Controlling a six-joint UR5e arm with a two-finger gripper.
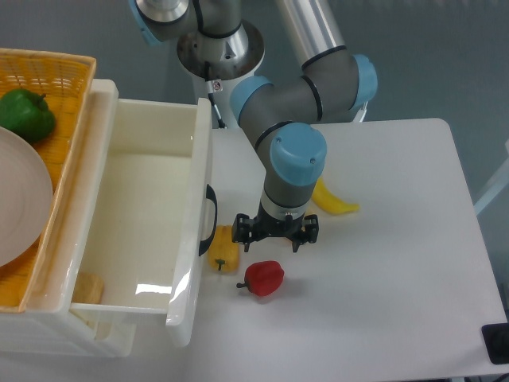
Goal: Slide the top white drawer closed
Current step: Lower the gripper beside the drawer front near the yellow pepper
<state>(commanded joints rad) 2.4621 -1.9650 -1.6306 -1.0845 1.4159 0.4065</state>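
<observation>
Top white drawer (pixel 151 215) pulled far out from the cabinet at the left, open tray filling the 9 o'clock side of the view, front panel facing the table (pixel 398 263) with its black curved handle (pixel 211 219) toward the middle. Small tan object (pixel 89 288) lying in the drawer's near corner, at 7 o'clock. Gripper (pixel 274 235) hanging low over the table just right of the handle, not touching it; jaws spread open and holding nothing. Yellow pepper (pixel 223 248) directly beside the drawer front, just left of the gripper; red pepper (pixel 264 278) a little below the gripper, toward 6 o'clock. Yellow banana-like piece (pixel 334 203) at 3 o'clock of the arm, partly hidden behind the wrist. Wicker basket (pixel 60 103) on top of the cabinet at 10 o'clock, holding a green pepper (pixel 25 114) and a pale plate (pixel 20 207).
</observation>
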